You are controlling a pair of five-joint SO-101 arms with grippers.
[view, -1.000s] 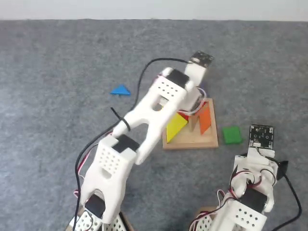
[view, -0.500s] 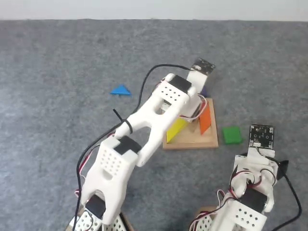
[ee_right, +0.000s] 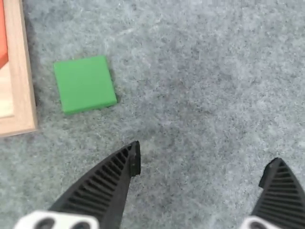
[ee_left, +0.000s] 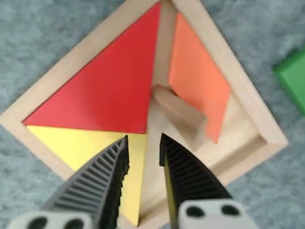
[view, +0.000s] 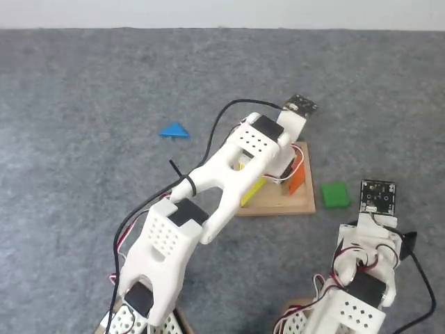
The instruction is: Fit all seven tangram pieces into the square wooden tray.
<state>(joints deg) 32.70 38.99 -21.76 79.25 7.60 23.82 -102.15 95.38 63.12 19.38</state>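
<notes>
Centre-right of the high view: tray (view: 278,209), with red triangle (ee_left: 109,81), yellow triangle (ee_left: 90,148) and orange piece (ee_left: 198,86) seated flat. A wooden piece (ee_left: 178,112) appears tilted and unseated.

Left tool (ee_left: 143,138): nearly together, empty, above that piece, probably to press it flat.

Right tool (ee_right: 207,155): wide apart, near green square (ee_right: 85,84) on the table (view: 83,83).

Blue triangle (view: 174,131): upper left, well apart.

Change: left arm has shifted slightly over the tray.

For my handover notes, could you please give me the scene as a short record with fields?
Inside tray: red triangle, yellow triangle, orange piece, wood-coloured piece
Outside tray: green square beside it; blue triangle farther off on the carpet
Left claw: above the tray, slightly open, empty
Right claw: above the carpet near the green square, wide open, empty
</notes>
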